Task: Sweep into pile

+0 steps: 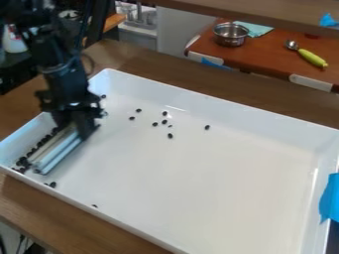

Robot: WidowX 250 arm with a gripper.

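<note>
The tray lies on the counter. In its left end is the sweeping tool, with beans beside the tray's left wall, others rightward. Behind the tray, a second counter bears a pot, cloth and spoon.

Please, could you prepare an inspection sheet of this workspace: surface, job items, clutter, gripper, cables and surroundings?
Surface: brown wooden counter under a white tray; blue tape at the tray's right edge.
Job items: small black pieces bunched along the tray's left side, others scattered, mostly towards its far side; pale sweeping tool slanting beside the bunch.
Clutter: within the tray, nothing seen besides job items.
Gripper: black gripper at the tool's upper end.
Cables: dark cables below the counter, lower left.
Surroundings: metal pot, greenish cloth and yellow-green-handled utensil on a reddish-brown table behind.
</note>
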